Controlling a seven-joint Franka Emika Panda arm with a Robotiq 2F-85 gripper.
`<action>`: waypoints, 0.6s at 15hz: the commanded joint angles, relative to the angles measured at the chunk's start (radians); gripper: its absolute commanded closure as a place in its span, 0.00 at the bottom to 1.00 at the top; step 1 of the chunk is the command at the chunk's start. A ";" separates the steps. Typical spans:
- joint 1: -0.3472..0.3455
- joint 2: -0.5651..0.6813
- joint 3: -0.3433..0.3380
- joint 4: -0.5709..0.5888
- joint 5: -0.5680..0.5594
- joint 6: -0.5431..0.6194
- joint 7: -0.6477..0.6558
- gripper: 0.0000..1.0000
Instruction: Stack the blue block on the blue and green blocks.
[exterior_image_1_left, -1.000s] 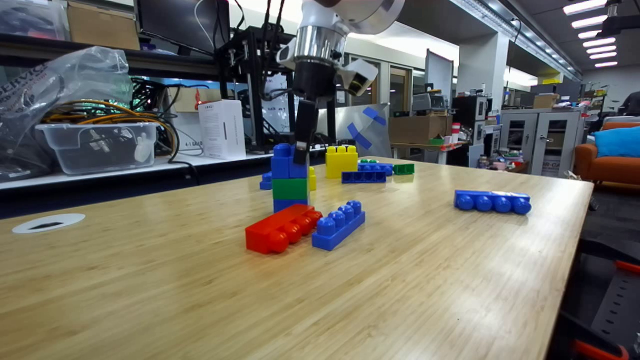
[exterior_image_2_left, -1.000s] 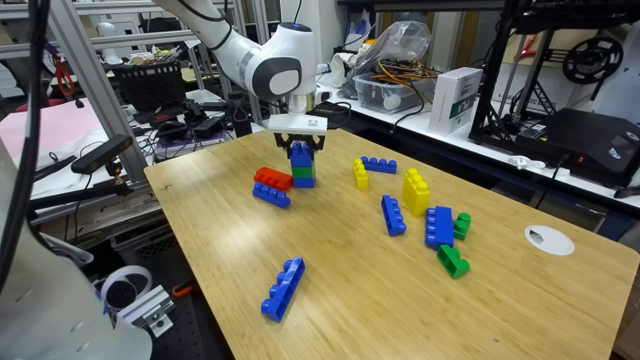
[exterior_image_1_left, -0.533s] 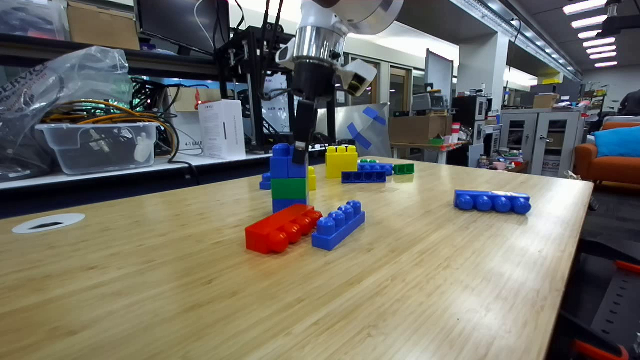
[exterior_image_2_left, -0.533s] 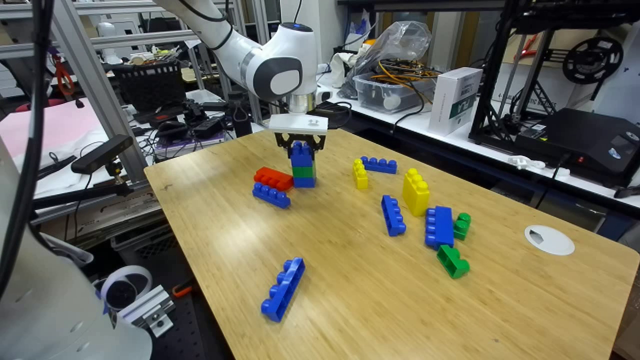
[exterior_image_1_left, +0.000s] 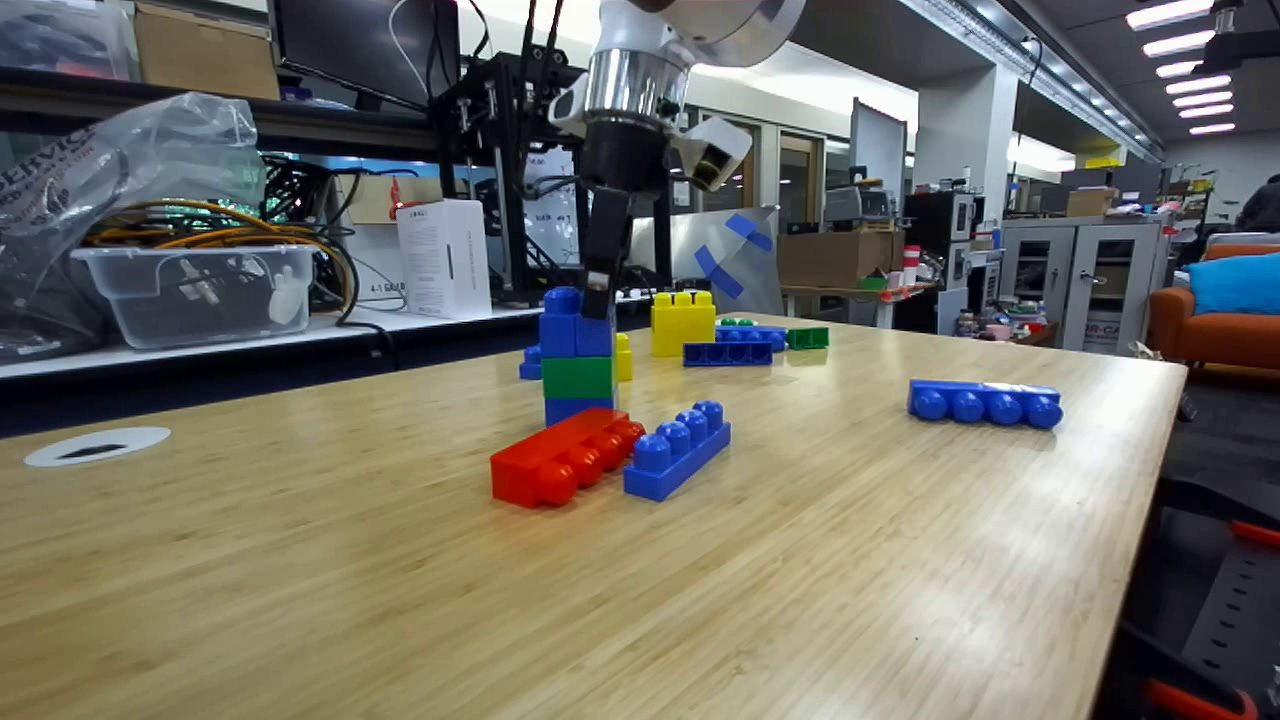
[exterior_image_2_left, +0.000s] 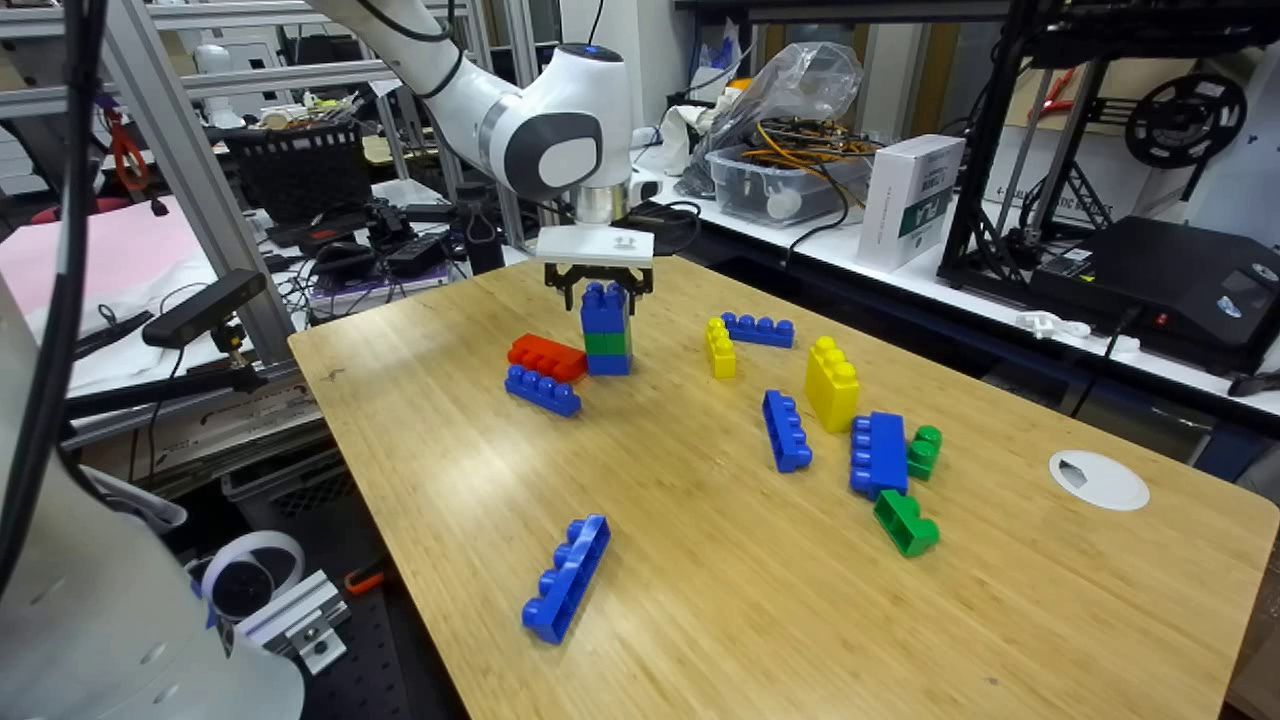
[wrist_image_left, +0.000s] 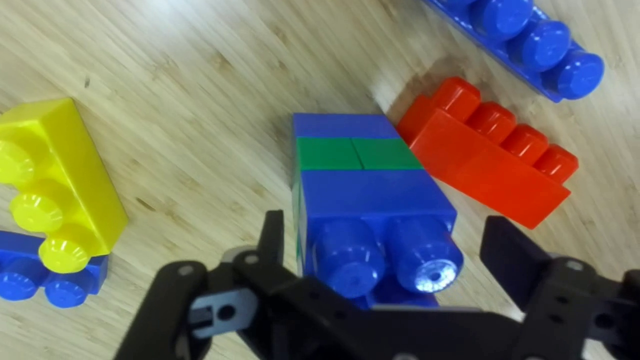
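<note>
Blue block (exterior_image_2_left: 604, 314) rests on top of the blue and green blocks (exterior_image_2_left: 608, 354), lined up in both exterior views. Jaws spread wide around it, gripping nothing; wrist view shows a gap at either side. Step in hand, my reading: release. Next calls for a straight lift, sides left untouched.

The top block (wrist_image_left: 377, 192) is deep blue with white glints. The stack (wrist_image_left: 330, 153) beneath it is banded, green over blue, a thin dark line splitting the green. The red brick (wrist_image_left: 490, 170), yellow bricks (exterior_image_2_left: 830, 388), long blue bricks (exterior_image_2_left: 568, 580) and small green bricks (exterior_image_2_left: 924, 452) are all plain-coloured. The pincer (wrist_image_left: 385, 225) is black, with a grey patch on one side. The desk (exterior_image_2_left: 680, 600) is pale honey-toned wood, streaked with darker grain.
</note>
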 joint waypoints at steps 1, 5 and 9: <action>-0.017 -0.021 0.015 0.007 -0.035 -0.028 0.010 0.00; -0.012 -0.067 0.009 0.015 -0.051 -0.058 0.022 0.00; -0.009 -0.118 0.002 0.024 -0.042 -0.100 0.027 0.00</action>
